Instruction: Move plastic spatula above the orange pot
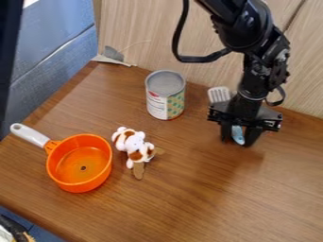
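Observation:
On the right side of the table, the black gripper point(238, 140) hangs low with its fingers closed around the blue handle end of the plastic spatula point(219, 94). The spatula's pale slotted head sticks out behind and to the left of the gripper, and its middle is hidden by the gripper. At the left of the table sits the orange pot point(79, 163), upright, with its white handle pointing to the upper left. Pot and gripper are well apart.
A tin can point(165, 95) stands upright between pot and gripper, toward the back. A white and brown plush toy point(133, 147) lies just right of the pot. Behind the wooden table point(189, 203) rises a wood-panel wall.

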`<state>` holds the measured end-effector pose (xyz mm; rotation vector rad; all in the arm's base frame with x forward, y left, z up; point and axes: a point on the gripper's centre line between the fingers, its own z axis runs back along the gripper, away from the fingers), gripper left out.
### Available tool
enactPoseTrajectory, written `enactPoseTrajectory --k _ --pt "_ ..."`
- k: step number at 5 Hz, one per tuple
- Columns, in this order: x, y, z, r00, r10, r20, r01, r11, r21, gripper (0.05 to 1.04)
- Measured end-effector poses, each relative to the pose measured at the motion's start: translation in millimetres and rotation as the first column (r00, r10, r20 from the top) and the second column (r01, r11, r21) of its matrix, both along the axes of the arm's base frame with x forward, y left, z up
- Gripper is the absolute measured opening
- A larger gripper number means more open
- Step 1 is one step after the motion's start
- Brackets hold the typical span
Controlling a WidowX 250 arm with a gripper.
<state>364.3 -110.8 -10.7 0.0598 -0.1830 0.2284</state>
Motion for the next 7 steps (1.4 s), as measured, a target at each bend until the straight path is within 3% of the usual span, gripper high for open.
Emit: enactPoseTrajectory --k 1,2,3,5,6,7 --pt "0.1 -0.9 0.7 1.000 -0.019 0.000 0.019 1.000 0.008 0.323" --pt "-0.7 -1.7 0.6 1.000 -0.023 0.007 0.023 1.000 0.014 0.323" --pt "-12.8 -5.8 3.7 0.999 -0.054 0.002 0.054 0.997 0.049 0.323" --pt "-32.3 -2.2 60.7 0.993 -0.050 0.110 0.045 0.998 0.047 0.323" --pt "-37.8 27.5 89.8 0.989 0.018 0.145 -0.025 0.999 0.046 0.323" --pt "-41.0 76.0 108.8 0.973 0.155 0.172 -0.166 0.985 0.051 0.323"
